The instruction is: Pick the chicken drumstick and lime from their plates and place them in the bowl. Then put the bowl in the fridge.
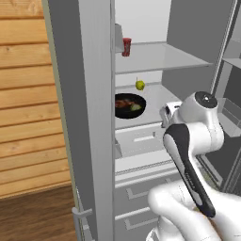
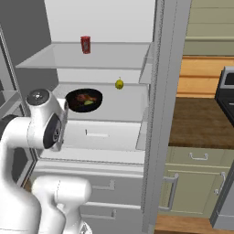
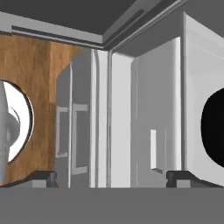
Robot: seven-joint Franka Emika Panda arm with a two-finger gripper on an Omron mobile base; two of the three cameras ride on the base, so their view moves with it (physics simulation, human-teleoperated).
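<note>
1. The black bowl point(image 1: 129, 105) sits on the fridge's point(image 1: 89, 94) middle shelf point(image 2: 123, 107), drumstick point(image 2: 82, 97) and lime point(image 2: 88, 103) inside.
2. The claw point(image 3: 111, 177) gapes wide, gripping nothing (bowl delivered, presumably).
3. A yellow-green fruit point(image 2: 119, 84) rests just right of the bowl, a red can point(image 2: 85, 45) above.

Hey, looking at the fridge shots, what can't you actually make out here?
- Bowl, left base view: its left edge is hidden by the fridge wall.
- Lime and chicken drumstick, right base view: too small for detail.
- Red can: label unreadable.
</note>
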